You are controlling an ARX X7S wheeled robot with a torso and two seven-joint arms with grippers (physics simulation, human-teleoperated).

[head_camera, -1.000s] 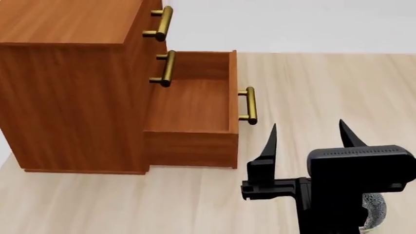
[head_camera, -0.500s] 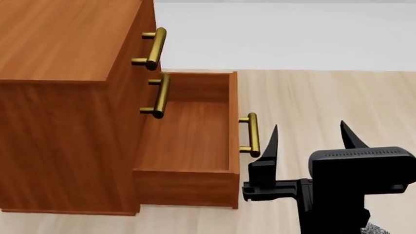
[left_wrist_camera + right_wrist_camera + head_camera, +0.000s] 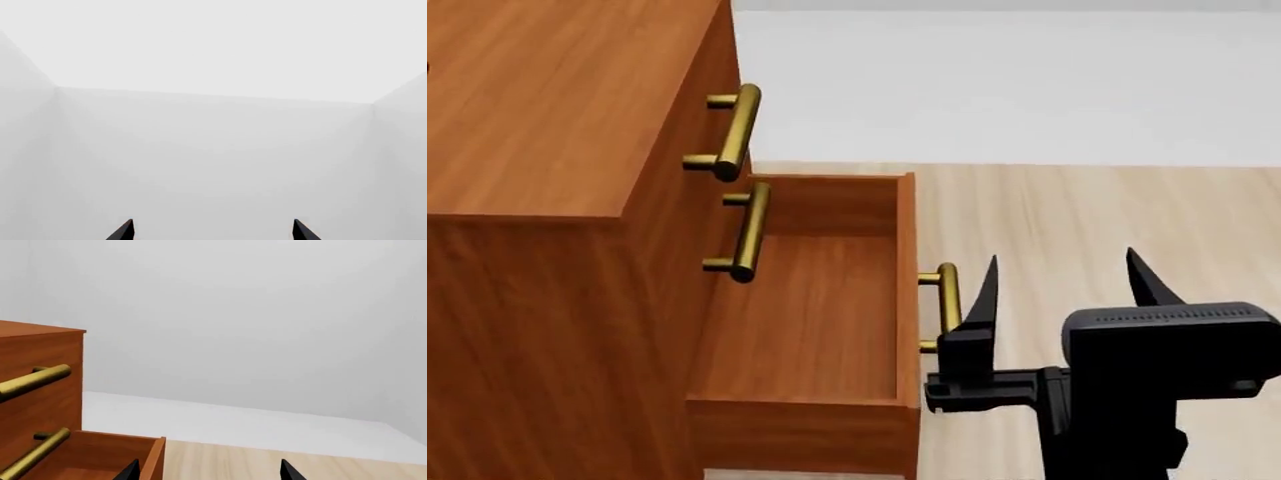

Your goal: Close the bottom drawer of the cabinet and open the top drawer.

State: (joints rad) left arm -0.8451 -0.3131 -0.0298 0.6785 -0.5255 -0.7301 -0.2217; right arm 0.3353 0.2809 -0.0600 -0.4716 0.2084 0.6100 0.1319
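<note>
The floor (image 3: pixel 1094 210) was of pale wooden planks and filled the right side of the head view. Above it, across the top of that frame, a white strip (image 3: pixel 1001 85) ran from the middle to the right edge. In the right wrist view a plain white wall (image 3: pixel 253 315) filled most of the frame. In the left wrist view only white walls met in two soft corners. The light was even, with no strong shadows.

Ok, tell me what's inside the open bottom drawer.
The bottom drawer shows only bare wooden floor and walls. Its rear part sits under the middle drawer's handle and the cabinet, hidden.
</note>
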